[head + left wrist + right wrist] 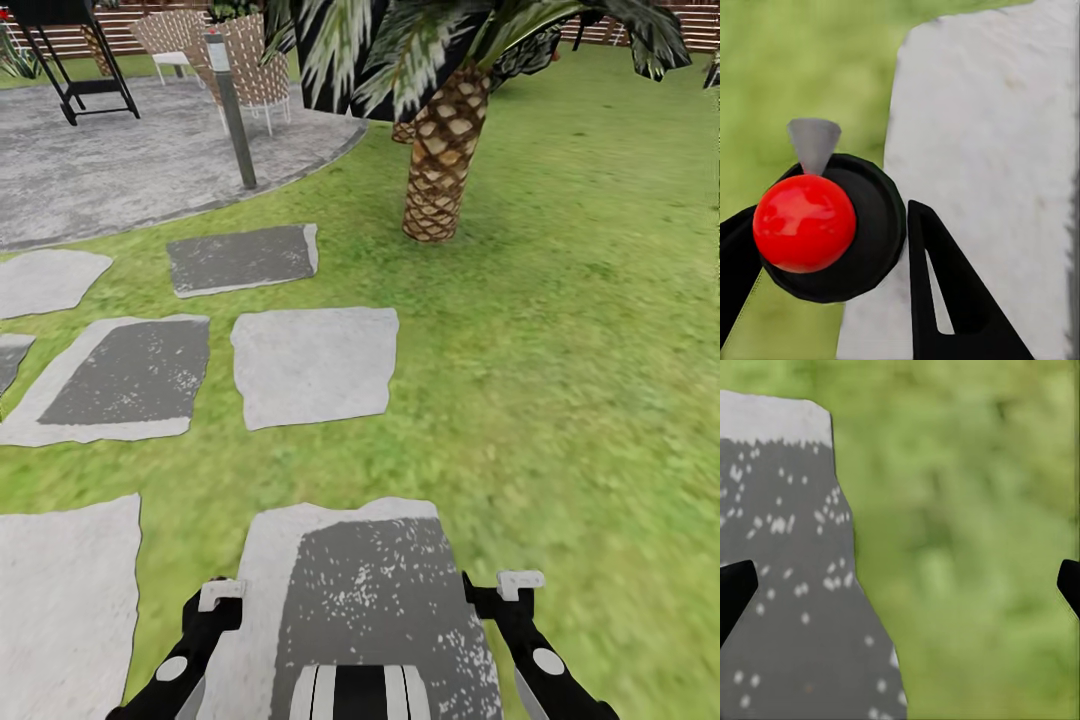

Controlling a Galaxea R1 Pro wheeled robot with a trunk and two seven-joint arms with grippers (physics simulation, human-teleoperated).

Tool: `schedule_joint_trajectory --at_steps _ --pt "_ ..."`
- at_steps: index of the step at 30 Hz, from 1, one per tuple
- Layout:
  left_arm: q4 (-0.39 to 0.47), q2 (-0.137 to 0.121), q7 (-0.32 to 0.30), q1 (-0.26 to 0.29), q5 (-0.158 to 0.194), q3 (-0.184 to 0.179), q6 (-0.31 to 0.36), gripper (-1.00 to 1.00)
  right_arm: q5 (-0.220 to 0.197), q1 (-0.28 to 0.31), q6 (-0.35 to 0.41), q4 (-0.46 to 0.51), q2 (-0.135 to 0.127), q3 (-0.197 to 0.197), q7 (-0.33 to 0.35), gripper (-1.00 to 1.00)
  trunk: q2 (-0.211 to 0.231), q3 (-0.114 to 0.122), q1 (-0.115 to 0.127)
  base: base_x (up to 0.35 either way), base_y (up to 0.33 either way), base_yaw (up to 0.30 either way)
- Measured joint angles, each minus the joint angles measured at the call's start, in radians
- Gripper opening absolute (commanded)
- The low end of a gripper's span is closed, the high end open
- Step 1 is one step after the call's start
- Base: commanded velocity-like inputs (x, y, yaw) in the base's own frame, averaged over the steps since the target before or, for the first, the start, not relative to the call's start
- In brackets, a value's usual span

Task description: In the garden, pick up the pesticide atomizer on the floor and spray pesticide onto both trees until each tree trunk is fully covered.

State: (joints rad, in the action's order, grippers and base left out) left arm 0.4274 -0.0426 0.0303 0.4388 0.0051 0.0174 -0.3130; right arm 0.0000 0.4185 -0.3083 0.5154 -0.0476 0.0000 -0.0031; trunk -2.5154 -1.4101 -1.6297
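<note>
Your left gripper [825,262] held the atomizer [821,225], fingers tight on its black body, red knob toward the camera, above a stepping stone [982,150]. Ahead stood just a scaly palm [437,160], so you needed to keep the bottle steady while seeking the smooth trunks; your right gripper [900,585] hung wide and empty over grass

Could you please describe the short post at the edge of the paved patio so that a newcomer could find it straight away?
Start at the round grey paved patio in the far left of the head view. On its near edge, in front of the wicker chairs, stands the lamp post. It is the lone slim grey upright, far thinner than the scaly palm trunk on its right.
</note>
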Motion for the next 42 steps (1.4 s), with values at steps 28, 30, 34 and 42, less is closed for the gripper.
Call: schedule_joint_trajectory --at_steps 28,30,34,42 --pt "0.002 0.002 0.002 0.000 -0.001 0.002 0.008 -1.00 0.000 -0.001 -0.017 0.006 0.000 0.001 -0.001 1.00 0.007 0.112 0.013 0.000 0.000 -0.008" --pt "0.001 0.006 0.000 -0.001 -0.001 0.002 0.010 -1.00 0.001 -0.003 -0.049 0.005 -0.001 0.000 -0.001 1.00 0.007 0.123 0.014 0.000 0.000 -0.087" --pt "-0.005 0.009 -0.001 -0.005 0.000 0.000 0.012 -1.00 0.001 -0.021 -0.103 0.001 -0.021 -0.003 -0.002 1.00 0.008 0.144 0.015 0.000 0.000 -0.111" --pt "-0.010 0.001 -0.001 -0.075 0.000 0.002 0.012 -1.00 -0.003 -0.121 -0.142 -0.002 -0.081 -0.003 -0.003 1.00 0.010 0.187 0.019 0.000 0.000 -0.140"
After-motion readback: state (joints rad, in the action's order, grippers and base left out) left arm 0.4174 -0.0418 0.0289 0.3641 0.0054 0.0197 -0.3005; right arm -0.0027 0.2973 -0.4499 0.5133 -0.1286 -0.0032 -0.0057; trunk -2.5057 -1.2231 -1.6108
